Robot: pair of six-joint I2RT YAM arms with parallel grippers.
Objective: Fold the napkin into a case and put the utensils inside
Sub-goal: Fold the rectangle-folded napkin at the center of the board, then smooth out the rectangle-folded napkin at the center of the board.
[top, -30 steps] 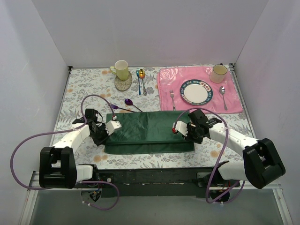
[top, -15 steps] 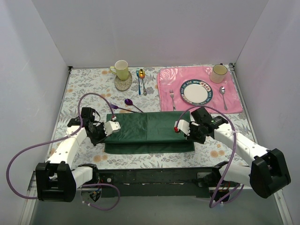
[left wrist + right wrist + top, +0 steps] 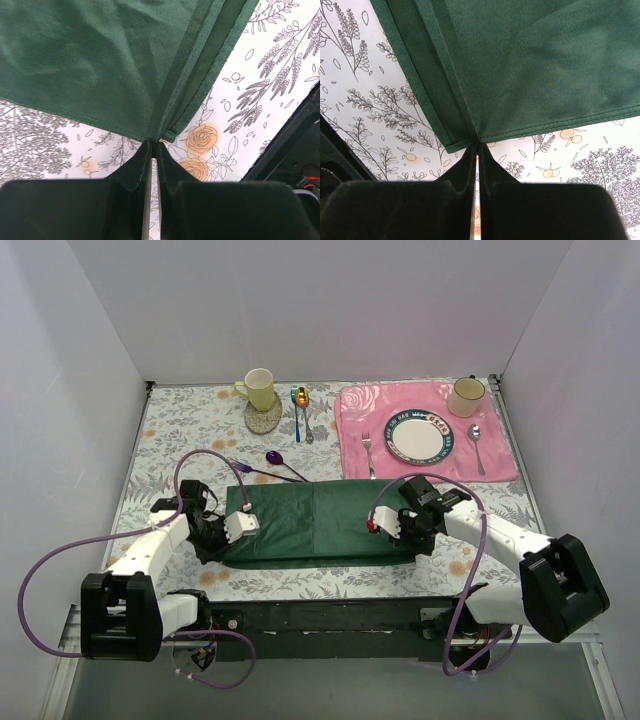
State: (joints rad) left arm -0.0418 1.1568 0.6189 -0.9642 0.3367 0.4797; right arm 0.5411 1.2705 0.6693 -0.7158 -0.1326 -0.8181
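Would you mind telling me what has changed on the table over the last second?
The left gripper and right gripper, each pinched shut on a corner of the dark green napkin, moved toward the near side. They drew the napkin's top layer over the strip of lower layer that showed before. Nothing was let go. The purple spoon, plate and pink placemat stayed put.

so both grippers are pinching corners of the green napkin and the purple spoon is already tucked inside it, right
Not quite. The purple spoon isn't inside. The top view shows it lying out on the table, by the far edge of the napkin. The rest holds: the left gripper and the right gripper each pinch a corner of the napkin.
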